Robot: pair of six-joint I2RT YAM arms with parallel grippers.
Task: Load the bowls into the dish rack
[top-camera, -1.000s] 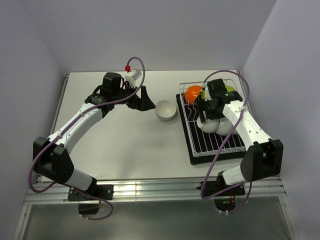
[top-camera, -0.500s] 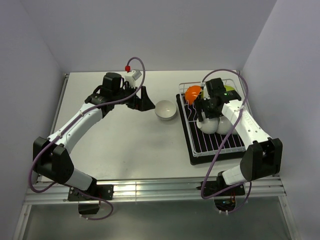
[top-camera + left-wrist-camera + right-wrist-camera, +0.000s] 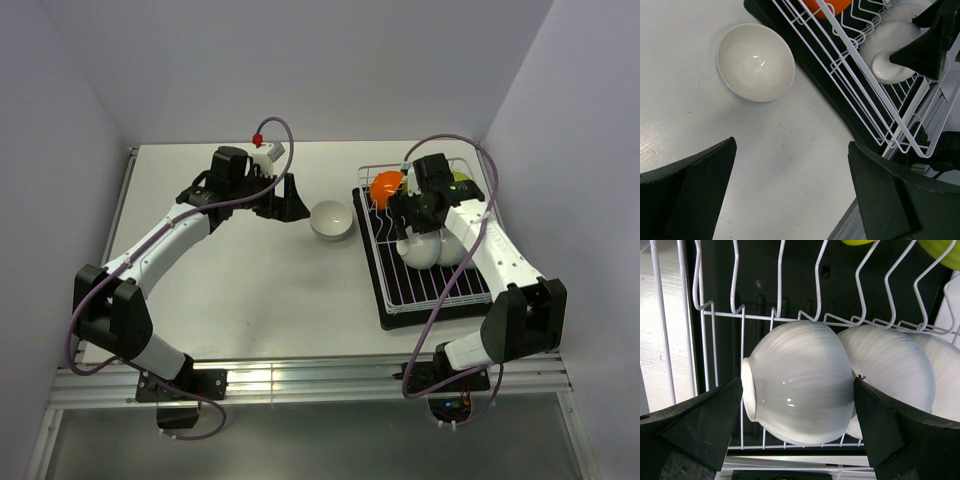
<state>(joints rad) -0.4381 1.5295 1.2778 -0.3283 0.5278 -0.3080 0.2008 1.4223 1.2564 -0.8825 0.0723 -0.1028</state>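
Straddling a racked white bowl [image 3: 800,375], the right gripper [image 3: 799,385] has an unclear hold; the left gripper [image 3: 792,145] gapes above a table bowl [image 3: 755,62].

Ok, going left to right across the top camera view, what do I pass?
Black left gripper → round white glossy bowl on the table → orange bowl in the white wire dish rack → lime green bowl, also racked.
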